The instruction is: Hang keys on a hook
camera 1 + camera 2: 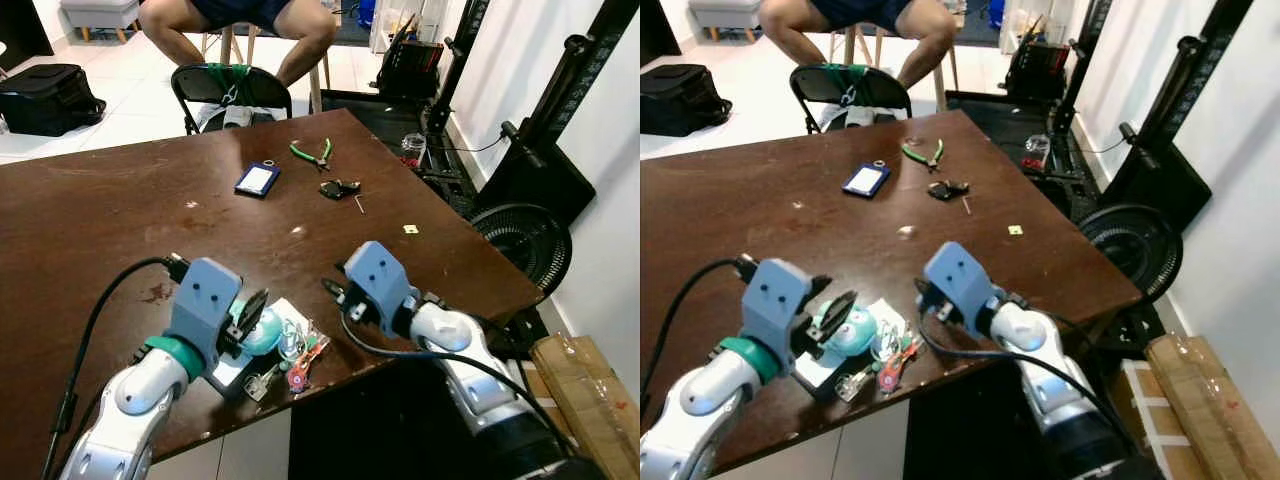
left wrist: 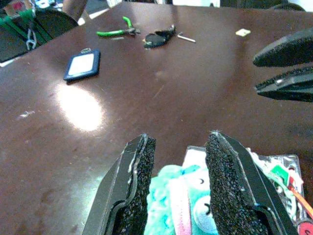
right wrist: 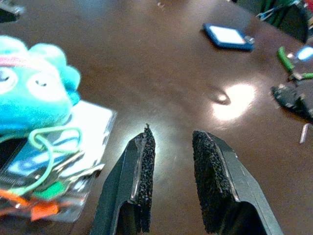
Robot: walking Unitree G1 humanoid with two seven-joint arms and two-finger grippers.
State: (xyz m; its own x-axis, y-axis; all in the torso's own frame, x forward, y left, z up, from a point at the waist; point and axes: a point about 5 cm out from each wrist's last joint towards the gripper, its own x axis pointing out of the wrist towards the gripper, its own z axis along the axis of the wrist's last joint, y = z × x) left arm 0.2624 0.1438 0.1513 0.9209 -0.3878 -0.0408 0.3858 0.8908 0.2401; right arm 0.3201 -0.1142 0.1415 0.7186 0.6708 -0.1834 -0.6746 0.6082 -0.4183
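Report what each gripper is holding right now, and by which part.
The left gripper is open above the teal plush toy on the key bunch, holding nothing. The right gripper is open over bare table, holding nothing.

— What's cut off at the far side?
— The seated person (image 1: 236, 22): just bare legs, the rest past the top edge.
— And near the left end effector (image 1: 252, 318)?
— Its fingers cover part of the teal plush (image 2: 182, 205); the key bunch (image 1: 292, 362) is a tangle, single keys too small to tell apart.
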